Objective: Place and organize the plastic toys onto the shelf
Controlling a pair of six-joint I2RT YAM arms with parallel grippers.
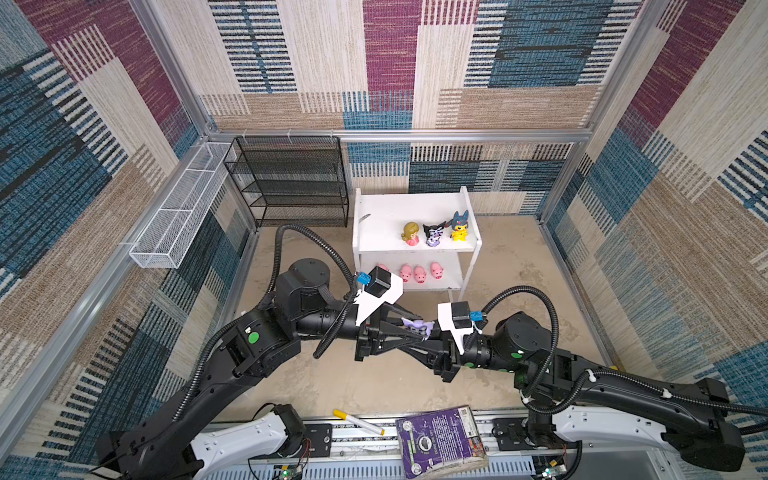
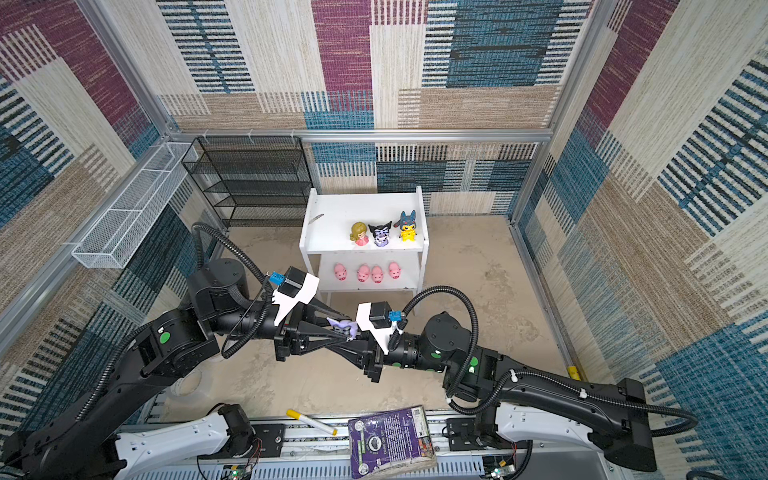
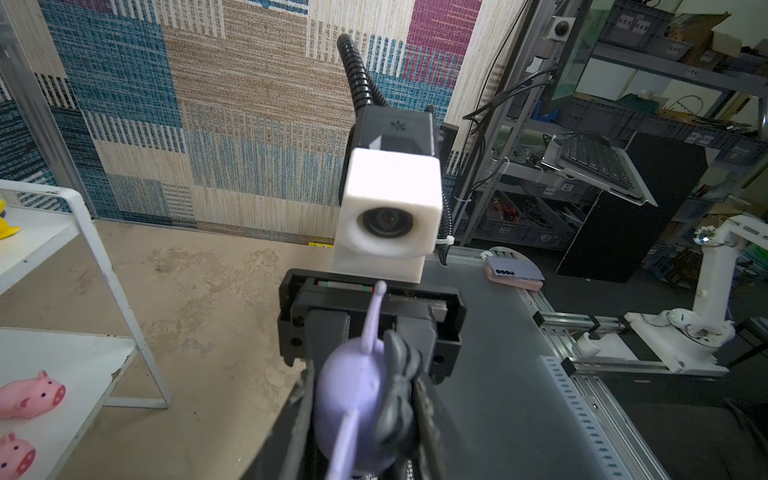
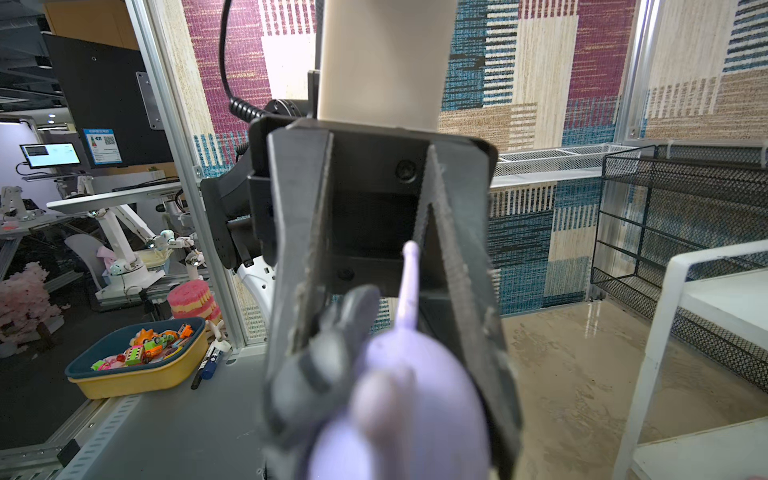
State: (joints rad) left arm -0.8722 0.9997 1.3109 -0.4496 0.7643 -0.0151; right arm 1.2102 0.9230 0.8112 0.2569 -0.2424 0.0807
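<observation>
So the right gripper (image 2: 347, 333) is clamped on the lilac eared figurine (image 1: 418, 325) in mid-air. The left gripper (image 1: 415, 329) has its fingers either side of it too, can't tell if they're pinching. Behind that is the white shelf (image 1: 376, 226), with four pink pigs (image 2: 363, 273) on the lower board and three figurines (image 1: 432, 235) on top.

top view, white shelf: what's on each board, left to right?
Upper board of the white shelf: blonde girl figurine → black-purple eared figurine → yellow blue-hooded figurine. Lower board: leftmost pink pig → second pink pig → third pink pig → rightmost pink pig.
</observation>
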